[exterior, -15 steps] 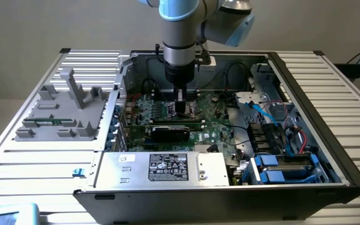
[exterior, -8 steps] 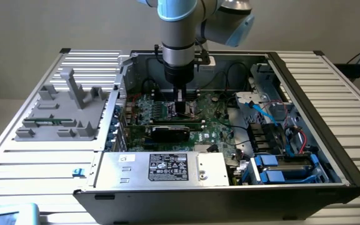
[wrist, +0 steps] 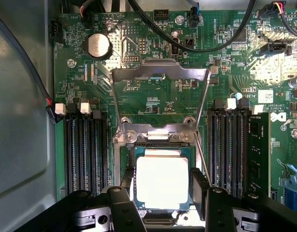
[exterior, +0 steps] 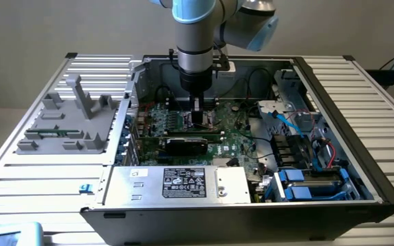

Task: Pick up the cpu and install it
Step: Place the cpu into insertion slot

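Jaws: clamped, as far as I can judge, on two opposite edges of the cpu, one side against each edge, with the chip filling the gap.
Cpu (wrist: 162,181): directly between the jaws, lying flat with its silvery top facing the wrist; no offset to either side.
Cpu, axis: square, so it has no long axis. Its edges run parallel to the socket frame's, and the gripped edges are those facing the memory slots.
Cpu, height: at the socket opening. Whether it rests on the contacts or hangs just above them cannot be told.
Socket frame (wrist: 158,137): beneath and around the cpu, with its hinge bracket just beyond the jaws.
Load plate (wrist: 134,73): stands open beyond the bracket, laid back over the motherboard (wrist: 153,104), apart from the cpu.
Memory slots (wrist: 85,154): one bank on each side of the jaws, near but not touching. A memory stick (wrist: 258,154) is seated in the bank on one side.
Coin cell (wrist: 98,46): well beyond the jaws, past the load plate.
Cables (wrist: 206,50): black, looping over the board's far part.
Arm (exterior: 195,51): the only one, upright, reaching straight down into the case (exterior: 252,223).
Graphics card (exterior: 186,145): near the jaws, with the power supply (exterior: 176,184) farther off.
Tray (exterior: 67,125): grey, outside the case on the bench (exterior: 39,179), well apart, at the exterior view's left.
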`<state>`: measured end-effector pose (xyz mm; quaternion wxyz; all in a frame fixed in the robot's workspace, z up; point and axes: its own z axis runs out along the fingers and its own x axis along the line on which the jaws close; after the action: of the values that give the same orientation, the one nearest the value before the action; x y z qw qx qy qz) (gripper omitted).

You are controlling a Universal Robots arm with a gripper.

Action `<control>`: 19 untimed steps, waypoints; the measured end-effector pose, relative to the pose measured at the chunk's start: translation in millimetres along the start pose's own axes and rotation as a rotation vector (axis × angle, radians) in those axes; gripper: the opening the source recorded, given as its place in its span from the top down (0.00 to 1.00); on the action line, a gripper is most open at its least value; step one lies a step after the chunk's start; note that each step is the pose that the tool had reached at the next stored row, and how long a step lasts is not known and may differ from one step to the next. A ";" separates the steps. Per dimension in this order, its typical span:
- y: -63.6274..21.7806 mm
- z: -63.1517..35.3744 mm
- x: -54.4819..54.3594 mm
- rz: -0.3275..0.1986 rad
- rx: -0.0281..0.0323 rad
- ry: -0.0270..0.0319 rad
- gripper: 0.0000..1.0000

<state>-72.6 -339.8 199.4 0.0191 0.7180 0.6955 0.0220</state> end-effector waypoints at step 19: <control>-0.9 1.5 0.5 0.000 -0.0027 0.0030 0.45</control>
<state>-73.4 -339.3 197.8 0.0191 0.7178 0.6956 0.0240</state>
